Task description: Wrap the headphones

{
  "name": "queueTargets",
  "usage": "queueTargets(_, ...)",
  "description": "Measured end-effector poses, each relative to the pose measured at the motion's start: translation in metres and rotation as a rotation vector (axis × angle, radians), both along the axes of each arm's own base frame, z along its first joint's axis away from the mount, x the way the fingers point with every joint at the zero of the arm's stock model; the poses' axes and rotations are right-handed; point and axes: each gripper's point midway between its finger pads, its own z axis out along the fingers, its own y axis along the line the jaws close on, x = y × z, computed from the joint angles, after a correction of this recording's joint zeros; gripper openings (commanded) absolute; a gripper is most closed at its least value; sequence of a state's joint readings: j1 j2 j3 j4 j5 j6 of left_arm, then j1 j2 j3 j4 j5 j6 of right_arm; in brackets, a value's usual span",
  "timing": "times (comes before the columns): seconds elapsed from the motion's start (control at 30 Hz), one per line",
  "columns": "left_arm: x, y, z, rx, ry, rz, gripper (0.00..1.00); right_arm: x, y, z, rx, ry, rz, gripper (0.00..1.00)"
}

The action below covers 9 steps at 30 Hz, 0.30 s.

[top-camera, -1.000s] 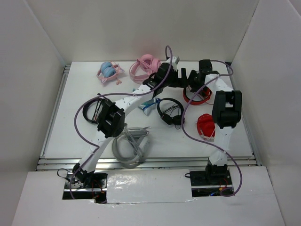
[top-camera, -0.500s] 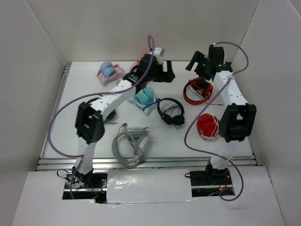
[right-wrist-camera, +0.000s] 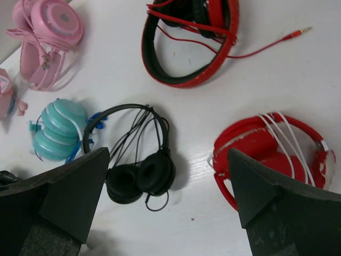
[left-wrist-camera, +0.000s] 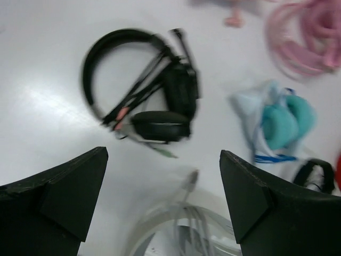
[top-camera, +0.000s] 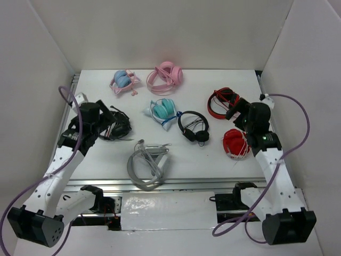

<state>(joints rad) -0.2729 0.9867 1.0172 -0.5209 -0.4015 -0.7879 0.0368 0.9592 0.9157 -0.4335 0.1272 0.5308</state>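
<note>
The headphones [top-camera: 222, 103] lie flat at the back right of the table, red-and-black band curving toward the near left. In the right wrist view the headphones [right-wrist-camera: 184, 50] show their thin red cable strung across band and cups, with the plug [right-wrist-camera: 302, 31] trailing loose to the right. My right gripper [top-camera: 238, 113] hovers open just near-right of them, nothing between its fingers [right-wrist-camera: 80, 181]. My left gripper [top-camera: 110, 124] is far off at the table's left, open and empty, over a black headset [left-wrist-camera: 160, 101].
A compact red pair wound with whitish cord [top-camera: 235, 142] lies under the right arm. A black on-ear pair [top-camera: 193, 127], a teal pair [top-camera: 163, 110], a pink pair [top-camera: 166, 76], a blue-and-pink pair [top-camera: 123, 80] and a grey pair [top-camera: 149, 164] are spread about. White walls enclose the table.
Both arms have drawn back from the far middle of the table to their own sides. The right gripper has opened wide, and the headphones lie free.
</note>
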Motion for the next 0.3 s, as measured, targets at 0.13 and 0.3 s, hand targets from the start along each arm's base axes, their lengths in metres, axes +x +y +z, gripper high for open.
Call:
queueTargets(0.13,-0.028,0.042,-0.045,0.017,0.141,0.161,0.99,-0.031,-0.006,-0.011,0.008,-0.017,-0.040,1.00)
queueTargets(0.3,-0.040,0.051,-0.039,-0.004,0.115,0.204,0.99,-0.048,-0.012,0.003,0.005,-0.101,-0.074,1.00)
